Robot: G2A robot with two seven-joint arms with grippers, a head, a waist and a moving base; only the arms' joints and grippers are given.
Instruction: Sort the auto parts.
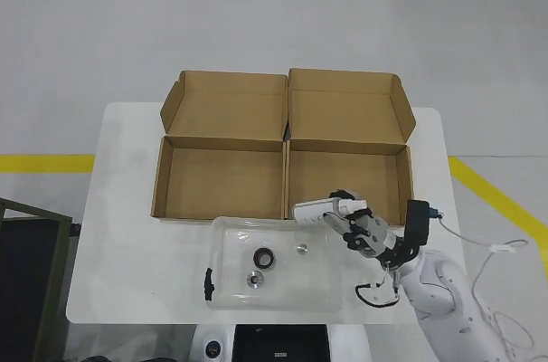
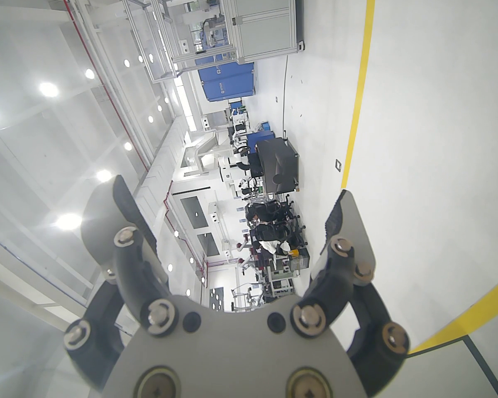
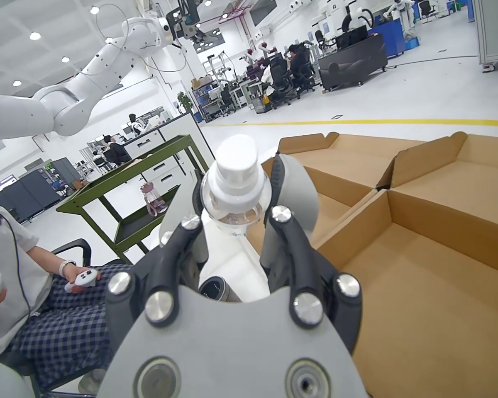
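A white-capped clear plastic cylinder (image 3: 235, 167) is clamped by the right gripper (image 3: 237, 192) over the transparent plastic tray's (image 1: 247, 220) rim. The left gripper (image 2: 232, 198) is spread wide, empty.

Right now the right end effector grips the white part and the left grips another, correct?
No: the left end effector is open and empty, as the left wrist view shows. The right end effector does grip the white part.
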